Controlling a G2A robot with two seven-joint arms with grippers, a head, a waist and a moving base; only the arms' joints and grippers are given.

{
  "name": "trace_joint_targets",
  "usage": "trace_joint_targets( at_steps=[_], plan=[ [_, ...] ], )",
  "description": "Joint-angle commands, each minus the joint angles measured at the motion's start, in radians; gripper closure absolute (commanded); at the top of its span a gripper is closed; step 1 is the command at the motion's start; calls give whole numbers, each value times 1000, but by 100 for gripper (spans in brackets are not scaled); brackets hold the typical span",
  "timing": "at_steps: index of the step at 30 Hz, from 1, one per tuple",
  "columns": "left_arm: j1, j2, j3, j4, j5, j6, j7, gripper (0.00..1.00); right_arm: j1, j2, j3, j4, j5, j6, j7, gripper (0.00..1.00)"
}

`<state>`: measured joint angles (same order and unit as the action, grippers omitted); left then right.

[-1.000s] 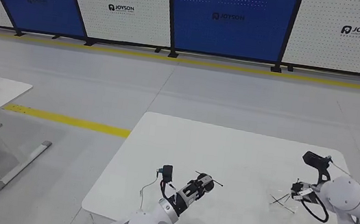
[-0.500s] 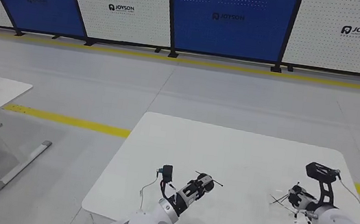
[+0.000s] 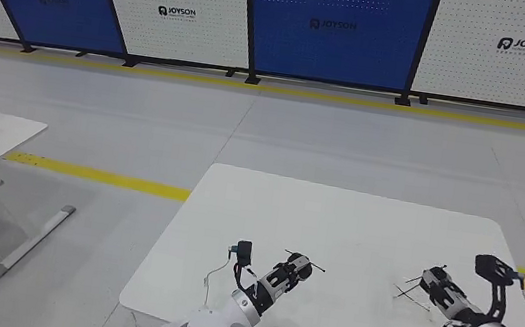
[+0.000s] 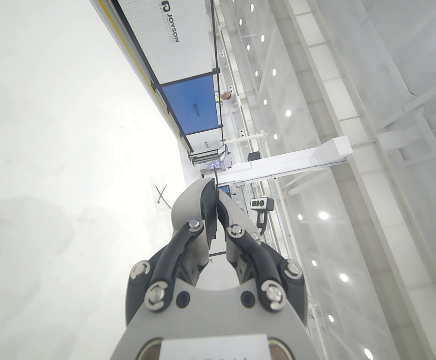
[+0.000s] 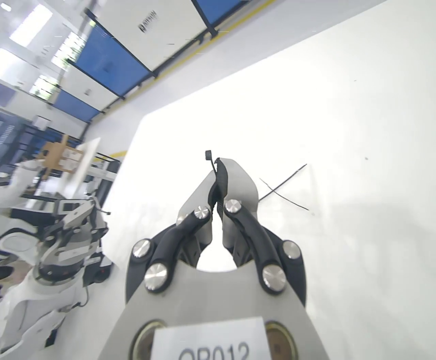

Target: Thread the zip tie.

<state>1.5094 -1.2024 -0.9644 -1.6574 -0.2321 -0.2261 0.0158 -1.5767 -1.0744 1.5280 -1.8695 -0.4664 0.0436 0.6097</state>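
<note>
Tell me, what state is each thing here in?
left gripper: shut on thin black tie
thin black tie: pinched, tip poking out
right gripper: shut on headed zip tie
headed zip tie: pinched, head free, unthreaded
two spare ties: loose on table, crossed

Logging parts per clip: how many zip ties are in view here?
4. One zip tie is pinched in the left gripper, a second in the right gripper, and a crossed pair lies on the table beside the right gripper. More may be hidden under the arms.
</note>
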Motion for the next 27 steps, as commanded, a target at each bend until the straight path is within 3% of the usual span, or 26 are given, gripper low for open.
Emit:
trace_joint_targets(
  at_steps=[1,4,10,16,19,27],
  plan=[
    [0,0,0,0,0,0,0,100,-31,1,8,14,36,-81,-15,100],
    [0,0,0,0,0,0,0,100,-24,3,4,50,53,-141,26,100],
    [-2,-1,0,-4,4,2,4,100,-24,3,4,50,53,-141,26,100],
    [-18,-15,55,-47,195,89,139,100,-24,3,4,50,53,-141,26,100],
    [-22,-18,67,-48,210,113,143,100,-24,3,4,50,53,-141,26,100],
    [-22,-18,67,-48,210,113,143,100,-52,-16,-62,-16,85,-138,-179,100]
  ],
)
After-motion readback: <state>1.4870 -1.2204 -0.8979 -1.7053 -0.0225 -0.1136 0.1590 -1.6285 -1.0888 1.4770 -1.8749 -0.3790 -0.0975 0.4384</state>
